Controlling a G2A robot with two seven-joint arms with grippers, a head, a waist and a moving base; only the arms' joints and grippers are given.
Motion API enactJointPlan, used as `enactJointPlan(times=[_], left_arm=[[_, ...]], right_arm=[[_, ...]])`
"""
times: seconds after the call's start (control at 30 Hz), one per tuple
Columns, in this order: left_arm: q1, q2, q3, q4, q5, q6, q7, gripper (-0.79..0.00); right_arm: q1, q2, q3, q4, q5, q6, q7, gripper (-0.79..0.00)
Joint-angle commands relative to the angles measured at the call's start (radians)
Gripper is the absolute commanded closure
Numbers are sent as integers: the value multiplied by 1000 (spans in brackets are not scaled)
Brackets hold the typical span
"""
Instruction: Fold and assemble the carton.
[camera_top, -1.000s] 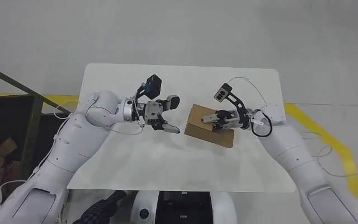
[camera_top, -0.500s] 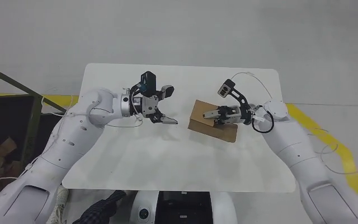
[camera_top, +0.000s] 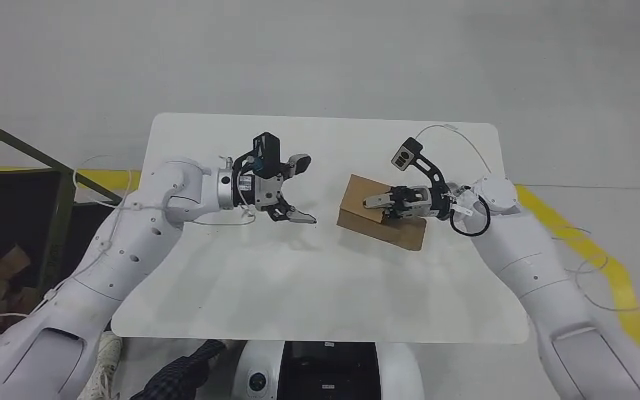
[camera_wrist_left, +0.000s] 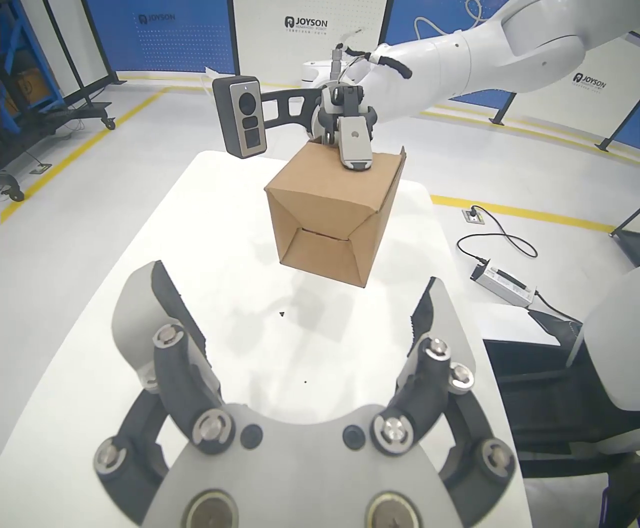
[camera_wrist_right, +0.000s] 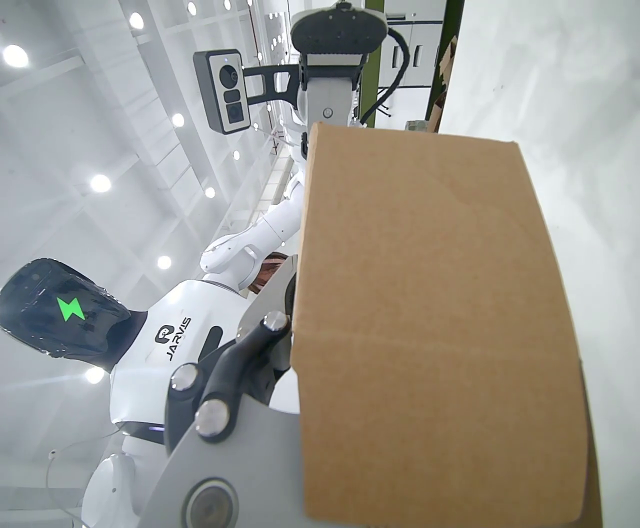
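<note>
White table (camera_top: 330, 290), grey floor (camera_top: 320, 60), yellow floor lines (camera_top: 532, 200); blue wall panels (camera_wrist_left: 160, 35)

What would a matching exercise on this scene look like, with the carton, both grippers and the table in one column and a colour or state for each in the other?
Column one:
1. carton
2. left gripper
3. right gripper
4. table

Column two:
A. white
B. open, holding nothing
C. brown cardboard
D. shut on a wall of the box

Pairs: 1-C, 2-B, 3-D, 4-A
</note>
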Motion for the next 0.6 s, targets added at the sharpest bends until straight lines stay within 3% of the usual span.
enactJointPlan(times=[0.0, 0.13, 0.33, 0.57], left_arm=[[17, -2, -8, -13, -1, 34, 22, -785], [23, -5, -23, -10, 99, 23, 79, -785], [17, -24, -7, 88, 231, -5, 244, -785], [-6, -47, 75, 107, 301, -7, 375, -785]], right_arm=[[-13, 2, 6, -27, -15, -2, -22, 0], [-20, -1, 8, -32, -27, -23, -17, 0], [-8, -12, -2, 2, -34, -46, 5, 0], [9, -27, -19, 31, -55, -76, 10, 0]])
